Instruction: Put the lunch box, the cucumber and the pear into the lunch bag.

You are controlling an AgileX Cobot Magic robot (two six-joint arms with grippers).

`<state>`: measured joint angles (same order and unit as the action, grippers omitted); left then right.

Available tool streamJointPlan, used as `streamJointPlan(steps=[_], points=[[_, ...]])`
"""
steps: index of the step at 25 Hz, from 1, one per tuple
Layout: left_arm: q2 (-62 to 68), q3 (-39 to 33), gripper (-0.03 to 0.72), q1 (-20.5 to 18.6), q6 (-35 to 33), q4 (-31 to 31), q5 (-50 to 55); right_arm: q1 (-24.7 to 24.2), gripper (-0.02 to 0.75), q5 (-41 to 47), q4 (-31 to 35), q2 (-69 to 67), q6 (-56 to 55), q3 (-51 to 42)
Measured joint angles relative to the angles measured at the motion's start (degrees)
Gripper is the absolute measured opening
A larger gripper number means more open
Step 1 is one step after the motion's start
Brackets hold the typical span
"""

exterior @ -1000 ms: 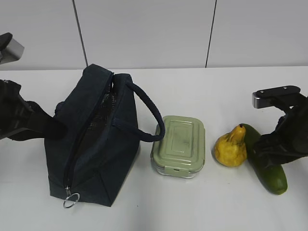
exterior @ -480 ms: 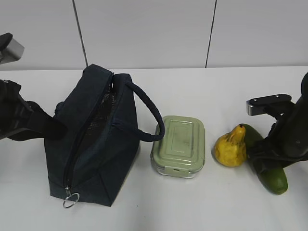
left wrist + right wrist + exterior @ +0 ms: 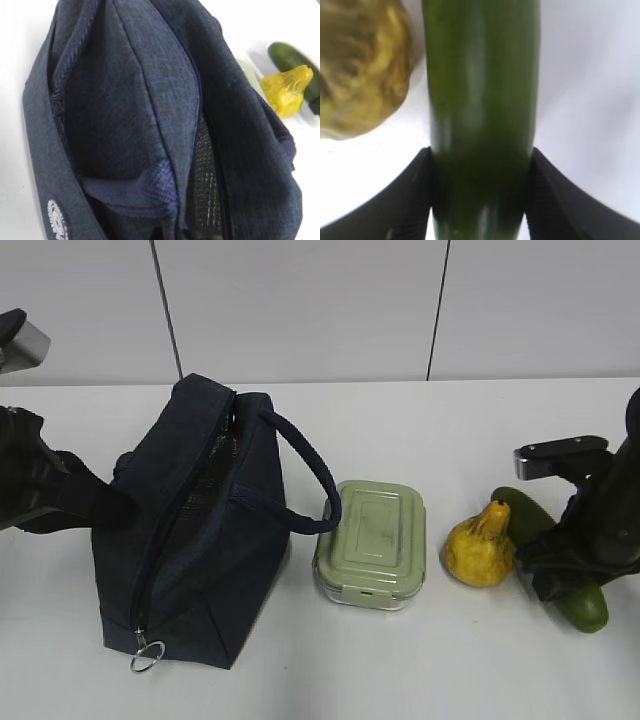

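cucumber (image 3: 482, 110) between right pincer's fingers, beside pear (image 3: 362, 70)

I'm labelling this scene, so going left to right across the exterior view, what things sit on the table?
Lunch bag → lunch box → pear → cucumber, with the right gripper around it.

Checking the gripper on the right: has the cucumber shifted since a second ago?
Yes. Against the pear, which stayed put, the cucumber has shifted: its far tip now sits higher beside the pear, with the right gripper still part open around it.
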<state>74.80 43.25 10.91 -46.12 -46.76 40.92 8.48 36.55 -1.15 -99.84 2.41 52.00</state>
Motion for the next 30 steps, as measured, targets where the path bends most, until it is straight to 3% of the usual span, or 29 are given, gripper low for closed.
streamJointPlan(steps=[4,7,10,15,19,26,30], points=[[0.0,0.0,-0.015,0.0,0.0,0.29,0.0,0.02,0.38,3.82,-8.03,4.83,-7.01,2.93],[0.0,0.0,-0.015,0.0,0.0,0.46,0.05,0.37,0.379,6.03,-8.98,9.62,-9.54,6.44],[0.0,0.0,-0.015,0.0,0.0,0.46,0.11,3.97,0.38,6.8,0.0,13.2,-5.46,10.96],[0.0,0.0,-0.015,0.0,0.0,0.47,0.01,17.6,0.379,4.17,22.23,11.65,4.95,18.92],[0.0,0.0,-0.015,0.0,0.0,0.47,-0.12,25.94,0.379,1.68,32.85,5.19,8.01,25.79],[0.0,0.0,-0.015,0.0,0.0,0.47,-0.18,32.6,0.379,-2.09,37.94,-5.78,9.47,34.45],[0.0,0.0,-0.015,0.0,0.0,0.52,-0.3,32.84,0.379,-2.47,34.62,-9.24,8.06,34.69]])
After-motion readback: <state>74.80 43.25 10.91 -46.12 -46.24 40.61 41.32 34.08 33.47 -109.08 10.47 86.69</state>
